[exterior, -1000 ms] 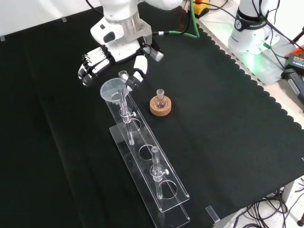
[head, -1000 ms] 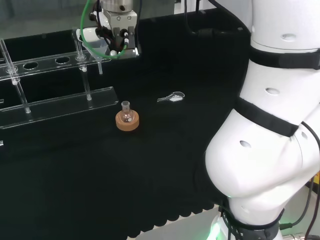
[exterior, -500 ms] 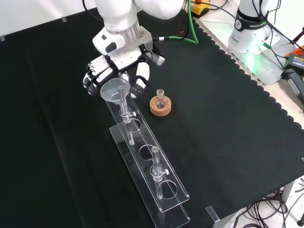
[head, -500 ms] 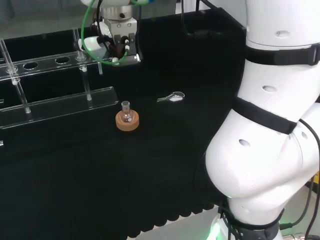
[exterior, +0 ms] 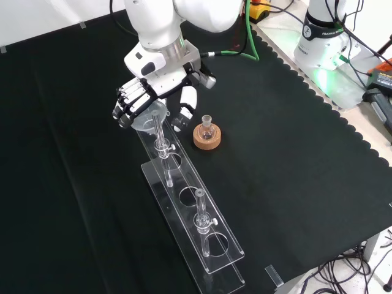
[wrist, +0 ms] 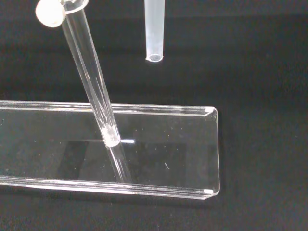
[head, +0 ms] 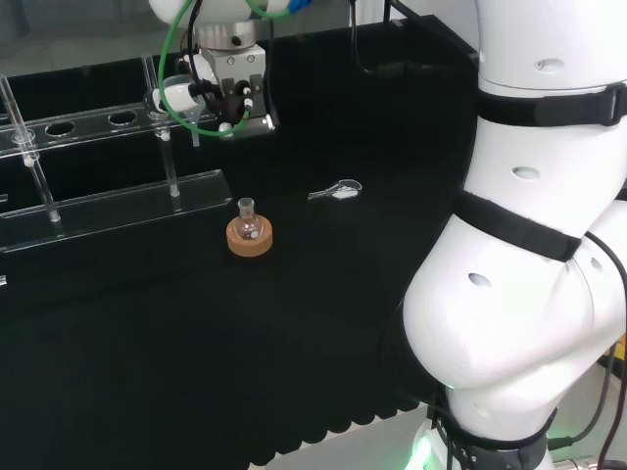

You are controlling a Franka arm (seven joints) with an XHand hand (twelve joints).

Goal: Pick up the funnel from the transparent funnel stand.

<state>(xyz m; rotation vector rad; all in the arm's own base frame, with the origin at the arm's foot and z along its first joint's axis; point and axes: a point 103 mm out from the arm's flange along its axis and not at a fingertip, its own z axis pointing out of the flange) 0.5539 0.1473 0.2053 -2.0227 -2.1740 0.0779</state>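
Note:
A clear funnel [exterior: 151, 118] sits in the end hole of the transparent stand [exterior: 197, 228], nearest the arm. In the head view the funnel [head: 172, 95] is at the rack's right end. The black and white hand [exterior: 147, 97] hovers right over it. Its fingers [exterior: 127, 104] reach past the rim on the front view's left, and the thumb [exterior: 184, 114] hangs on the right. The fingers look relaxed, with the funnel between them and the thumb, and I see no closed grasp. The wrist view has the funnel's stem tip [wrist: 154, 33] above the stand's base plate [wrist: 159, 154].
A small round flask on a cork ring [exterior: 206, 133] stands just right of the stand in the front view. A small clear spoon [head: 336, 191] lies on the cloth beyond it. The stand's posts [wrist: 91, 82] rise close to the funnel stem.
The hand has moved down and toward the stand, from beside and behind the funnel to over its rim, with fingers and thumb now on either side.

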